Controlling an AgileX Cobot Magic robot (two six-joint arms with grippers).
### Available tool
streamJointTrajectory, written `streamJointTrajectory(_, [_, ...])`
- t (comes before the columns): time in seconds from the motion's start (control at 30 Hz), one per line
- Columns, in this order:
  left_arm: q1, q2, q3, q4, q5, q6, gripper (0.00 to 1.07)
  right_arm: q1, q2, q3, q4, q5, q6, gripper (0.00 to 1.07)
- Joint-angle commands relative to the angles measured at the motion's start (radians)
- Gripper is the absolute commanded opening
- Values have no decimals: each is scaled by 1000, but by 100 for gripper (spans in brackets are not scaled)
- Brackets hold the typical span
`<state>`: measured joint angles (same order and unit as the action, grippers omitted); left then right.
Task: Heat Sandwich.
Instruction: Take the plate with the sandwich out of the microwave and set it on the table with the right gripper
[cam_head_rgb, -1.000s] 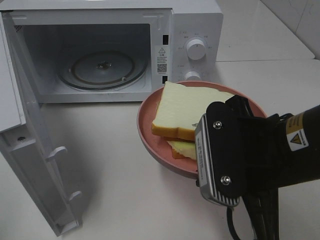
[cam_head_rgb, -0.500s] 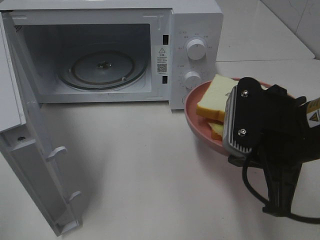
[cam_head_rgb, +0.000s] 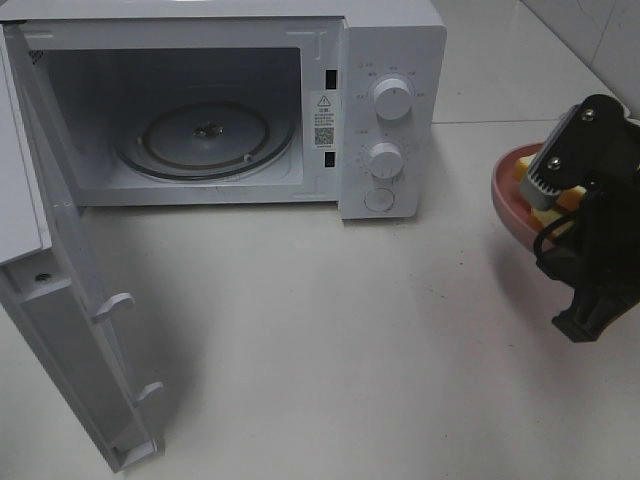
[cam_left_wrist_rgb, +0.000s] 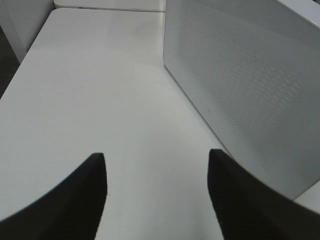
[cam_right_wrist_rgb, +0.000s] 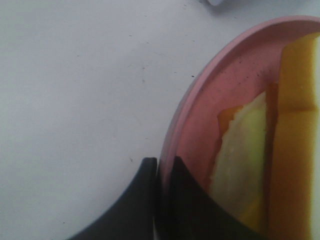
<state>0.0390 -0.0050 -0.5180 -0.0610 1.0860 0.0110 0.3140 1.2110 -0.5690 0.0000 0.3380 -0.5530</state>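
From the high camera, a white microwave (cam_head_rgb: 230, 105) stands at the back of the pale table (cam_head_rgb: 330, 340) with its door (cam_head_rgb: 70, 330) swung wide toward the front left, showing the glass turntable (cam_head_rgb: 205, 138) inside the cavity. Two round knobs (cam_head_rgb: 392, 98) sit one above the other on its control panel. Well apart from it, at the right edge of this view, the right arm (cam_head_rgb: 595, 210) covers most of a pink plate (cam_head_rgb: 508, 195). Only a small yellow and orange scrap of the sandwich (cam_head_rgb: 528, 168) shows past the arm, so its position on the plate is hard to judge from here.

On the left wrist camera, the left gripper (cam_left_wrist_rgb: 157, 175) has its two dark fingers (cam_left_wrist_rgb: 75, 200) standing well apart with bare table between them and nothing held. The perforated white side of the microwave (cam_left_wrist_rgb: 250, 85) runs alongside.

On the right wrist camera, the right gripper (cam_right_wrist_rgb: 160, 172) is pinched onto the rim of the pink plate (cam_right_wrist_rgb: 210, 75), one finger outside the rim and one inside. The sandwich (cam_right_wrist_rgb: 295, 150) lies on the plate, its tan crust and pale yellow filling just beside the inner finger.
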Motion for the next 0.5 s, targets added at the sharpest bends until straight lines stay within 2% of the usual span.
streamJointTrajectory(0.03, [-3,-5,3,2,-18,-4,58,-78,-6,-8,-31,-62,104,0])
streamJointTrajectory(0.3, [-3,-5,3,2,-18,-4,58,-207,94,-8,-33,-132,284,0])
streamJointTrajectory(0.5, [-3,-5,3,2,-18,-4,58,-255,187,-8,-33,-184,360,0])
